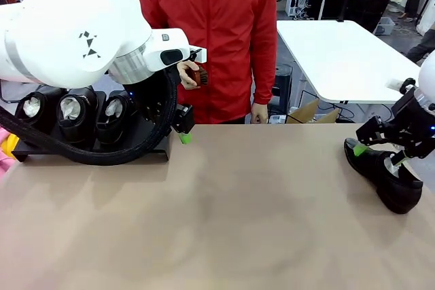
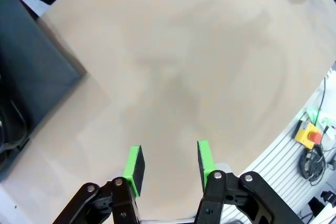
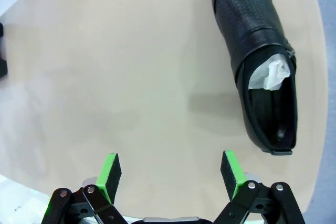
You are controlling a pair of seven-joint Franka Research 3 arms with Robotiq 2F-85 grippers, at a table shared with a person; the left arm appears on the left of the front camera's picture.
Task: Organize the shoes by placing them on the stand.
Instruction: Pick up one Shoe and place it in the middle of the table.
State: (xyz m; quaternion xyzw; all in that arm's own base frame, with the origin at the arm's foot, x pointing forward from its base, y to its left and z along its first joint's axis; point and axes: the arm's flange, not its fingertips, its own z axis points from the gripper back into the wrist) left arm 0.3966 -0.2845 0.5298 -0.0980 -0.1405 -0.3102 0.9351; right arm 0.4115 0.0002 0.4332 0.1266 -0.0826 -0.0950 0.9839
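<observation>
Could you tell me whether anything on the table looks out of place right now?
Yes: one black shoe lies alone on the table beside the open right hand, while three shoes already sit on the stand.

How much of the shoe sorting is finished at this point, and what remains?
Three shoes already sit side by side on the stand at the table's left. The left gripper hangs part open with nothing between its fingers, beside the stand. The right gripper is open above the table, next to the fourth shoe, which lies ungrasped. That shoe is left to pick up and place.
</observation>
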